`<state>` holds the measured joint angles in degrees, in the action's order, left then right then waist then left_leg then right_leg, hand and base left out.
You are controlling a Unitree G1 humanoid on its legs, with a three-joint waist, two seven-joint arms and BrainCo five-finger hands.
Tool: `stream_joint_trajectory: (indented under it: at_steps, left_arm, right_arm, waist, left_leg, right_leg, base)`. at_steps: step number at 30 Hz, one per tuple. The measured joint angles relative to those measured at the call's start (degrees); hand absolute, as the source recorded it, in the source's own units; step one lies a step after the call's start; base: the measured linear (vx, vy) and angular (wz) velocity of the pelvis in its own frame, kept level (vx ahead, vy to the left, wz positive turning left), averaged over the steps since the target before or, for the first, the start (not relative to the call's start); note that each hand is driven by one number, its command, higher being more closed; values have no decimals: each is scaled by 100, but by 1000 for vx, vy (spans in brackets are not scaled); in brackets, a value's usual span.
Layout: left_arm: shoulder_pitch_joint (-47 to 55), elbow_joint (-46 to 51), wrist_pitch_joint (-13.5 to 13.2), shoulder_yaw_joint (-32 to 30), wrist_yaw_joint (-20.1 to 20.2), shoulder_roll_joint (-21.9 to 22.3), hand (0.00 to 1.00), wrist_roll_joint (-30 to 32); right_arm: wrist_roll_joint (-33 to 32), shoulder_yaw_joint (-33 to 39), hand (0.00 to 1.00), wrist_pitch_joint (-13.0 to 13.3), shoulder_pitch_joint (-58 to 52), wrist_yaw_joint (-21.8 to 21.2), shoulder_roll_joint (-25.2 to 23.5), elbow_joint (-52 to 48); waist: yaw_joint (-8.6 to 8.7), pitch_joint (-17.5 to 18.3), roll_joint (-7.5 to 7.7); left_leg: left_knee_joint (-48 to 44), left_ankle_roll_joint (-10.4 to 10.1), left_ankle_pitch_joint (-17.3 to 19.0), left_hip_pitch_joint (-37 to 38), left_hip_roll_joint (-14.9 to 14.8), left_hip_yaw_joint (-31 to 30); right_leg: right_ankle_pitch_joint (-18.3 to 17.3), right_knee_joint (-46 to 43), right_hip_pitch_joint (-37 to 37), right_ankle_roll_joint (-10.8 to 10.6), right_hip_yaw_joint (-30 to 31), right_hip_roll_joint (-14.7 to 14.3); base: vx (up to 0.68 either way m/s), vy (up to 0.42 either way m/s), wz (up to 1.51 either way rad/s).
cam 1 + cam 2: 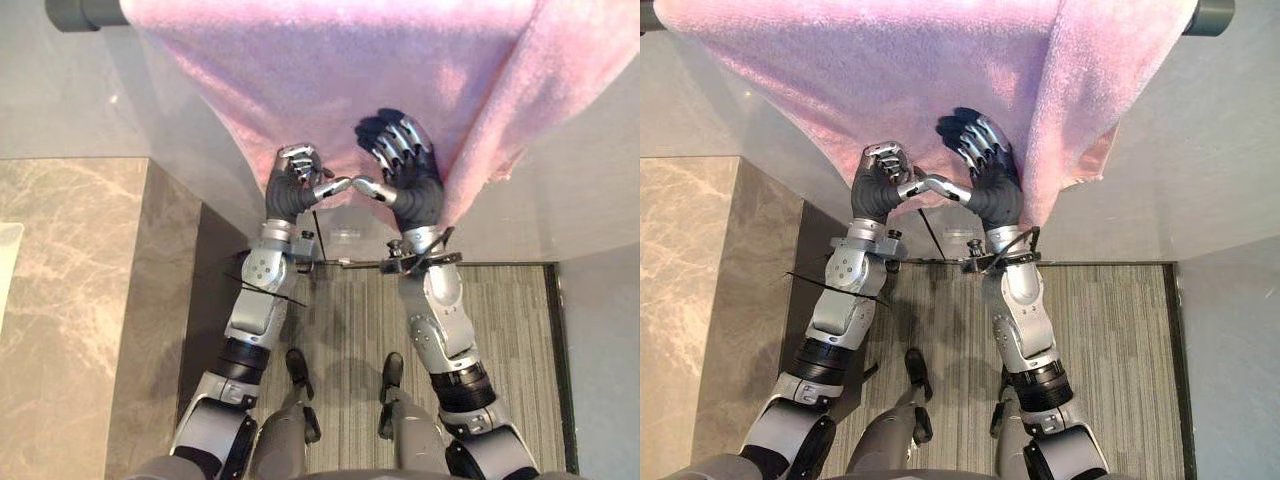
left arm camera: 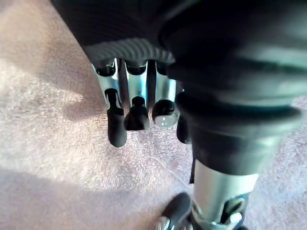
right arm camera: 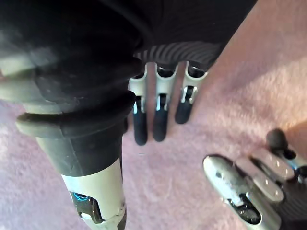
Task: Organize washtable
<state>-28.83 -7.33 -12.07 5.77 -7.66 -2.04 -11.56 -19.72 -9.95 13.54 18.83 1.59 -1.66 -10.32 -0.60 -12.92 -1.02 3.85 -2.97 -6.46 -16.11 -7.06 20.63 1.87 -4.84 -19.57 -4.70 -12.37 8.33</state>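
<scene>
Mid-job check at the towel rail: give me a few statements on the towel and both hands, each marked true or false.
1. The pink towel hangs over a dark bar. True.
2. The right hand is curled into a fist. False: its fingers are straight and spread against the towel.
3. The left hand has its fingers curled. True.
4. Both hands hang low, well clear of the towel. False: both are raised at its lower edge.
5. The two thumbs point toward each other, tips close together. True.
</scene>
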Motion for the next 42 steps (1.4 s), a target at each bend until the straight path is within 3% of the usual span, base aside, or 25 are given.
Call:
stream_joint_trajectory:
  at_steps: [10, 16, 21, 29, 33, 37, 42]
  left_arm:
    - [287, 25, 61, -942, -192, 186, 0, 90]
    - [1115, 118, 70, -1118, -167, 274, 0, 90]
    - [1931, 87, 163, -1323, -109, 309, 0, 134]
    - [3307, -1368, 205, -1514, 369, 222, 0, 391]
    - [3784, -2975, 317, -1531, 555, 195, 0, 831]
    - [3904, -4570, 537, -2245, 420, 277, 0, 1308]
    - [3909, -4906, 683, -2923, 399, 253, 0, 1300]
  right_arm:
    - [-181, 27, 0, -16, -1111, -337, 87, -429]
    - [-161, -186, 0, -151, -1950, -703, 117, -464]
    - [228, -2, 0, -182, -2663, -858, 269, -157]
    - [1180, 1050, 0, -489, -3046, -921, 303, 2578]
    - [1797, 1601, 0, -723, -3083, -765, 328, 4337]
    - [2022, 2470, 0, -921, -3162, -500, 284, 5827]
    - [2269, 2823, 0, -1055, -3046, -388, 453, 6744]
  waist:
    - [60, 0, 0]
    - [41, 2, 0]
    - [23, 75, 22]
    - [-17, 655, 109]
    - [-31, 870, 107]
    - [-26, 1098, 95]
    - [-37, 1192, 118]
  left_leg:
    - [-94, -37, 34, 102, -81, 56]
    - [-617, -82, 398, 140, -208, 115]
    - [-874, -120, 642, 369, -270, 175]
    - [-768, -130, 695, 946, -197, 151]
    - [-548, -166, 640, 1225, -97, 57]
    - [-112, -157, 445, 1507, 19, -42]
    - [182, -155, 296, 1683, 106, -225]
  right_leg:
    - [8, -13, 121, 12, 9, -25]
    - [3, 7, 360, 13, 3, -38]
    - [-15, 66, 687, 6, -1, -51]
    - [-39, 406, 1392, -29, 2, -51]
    - [-61, 458, 1595, -58, -18, -39]
    - [-95, 512, 1781, -92, -135, -39]
    - [-130, 583, 1938, -73, -237, -33]
  base:
    - [8, 0, -1]
    - [36, -5, -6]
    - [53, 4, -7]
    - [40, 7, 3]
    - [-11, 2, 2]
    - [-18, 4, 15]
    - [-34, 15, 16]
